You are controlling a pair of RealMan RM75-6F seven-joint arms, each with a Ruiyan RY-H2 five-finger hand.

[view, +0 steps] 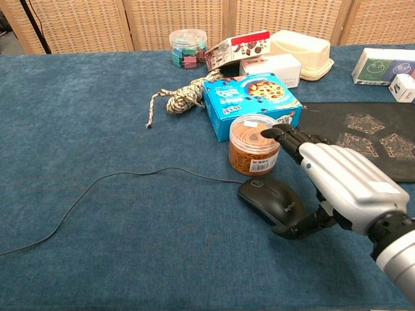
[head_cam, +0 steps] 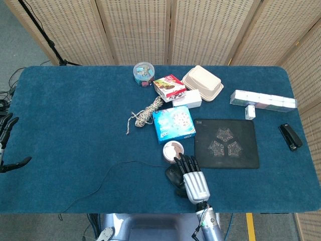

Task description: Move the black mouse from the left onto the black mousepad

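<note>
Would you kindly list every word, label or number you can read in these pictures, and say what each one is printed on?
No text here reads with certainty.
Black mouse: small grey logo, too blurred to read.
Jar of rubber bands: white label, print too small.
Blue cookie box: wording on the front edge, illegible.
Red-and-white snack box: print too small.
Black mousepad: only a pale emblem, no words.

A blue cloth-covered table [head_cam: 70, 115] fills the middle; behind it stands a folding wicker screen [head_cam: 135, 30] with pale wooden frames; grey floor [head_cam: 15, 45] at left carries a black stand leg [head_cam: 42, 37] and cables [head_cam: 10, 83].
</note>
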